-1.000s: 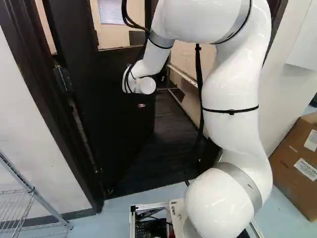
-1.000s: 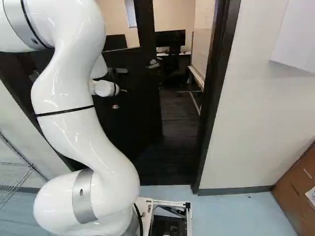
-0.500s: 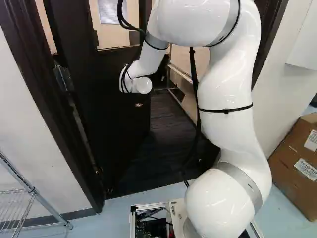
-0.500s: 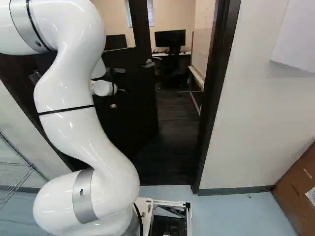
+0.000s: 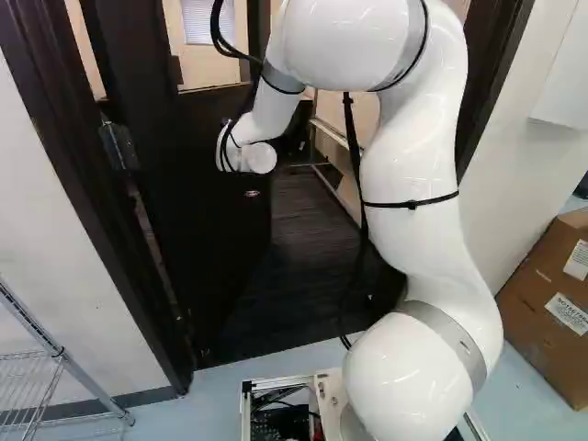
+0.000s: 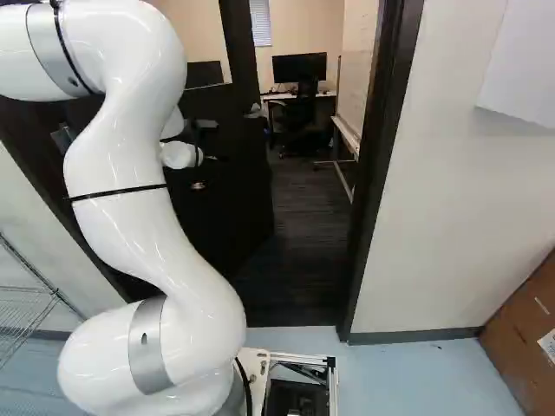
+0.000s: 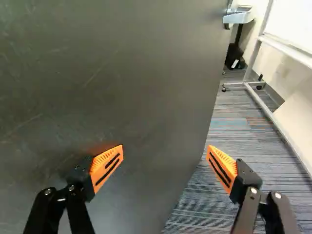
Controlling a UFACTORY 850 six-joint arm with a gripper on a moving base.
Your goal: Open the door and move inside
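Note:
A small dark part of my gripper (image 6: 212, 158) shows past the white wrist in the right base view, against the dark door (image 6: 247, 186). The door stands partly open, swung into the room beyond. In the wrist view my gripper (image 7: 165, 150) is open with nothing gripped. One finger is in front of the door face (image 7: 122, 87), its orange glow on the surface; contact cannot be told. The other finger lies past the door's free edge, over the carpet. A grey lever handle (image 7: 239, 17) shows at that edge, farther ahead.
The dark door frame (image 6: 375, 173) stands right of the opening. Inside are a whiteboard stand (image 6: 344, 139), a desk (image 6: 299, 95) with a monitor, and a chair (image 6: 303, 113). A wire shelf (image 5: 55, 354) is at the left, a cardboard box (image 5: 556, 299) at the right.
The door has swung farther inward, widening the opening. My arm's upper links and wrist have shifted left in the left base view. The base has not moved.

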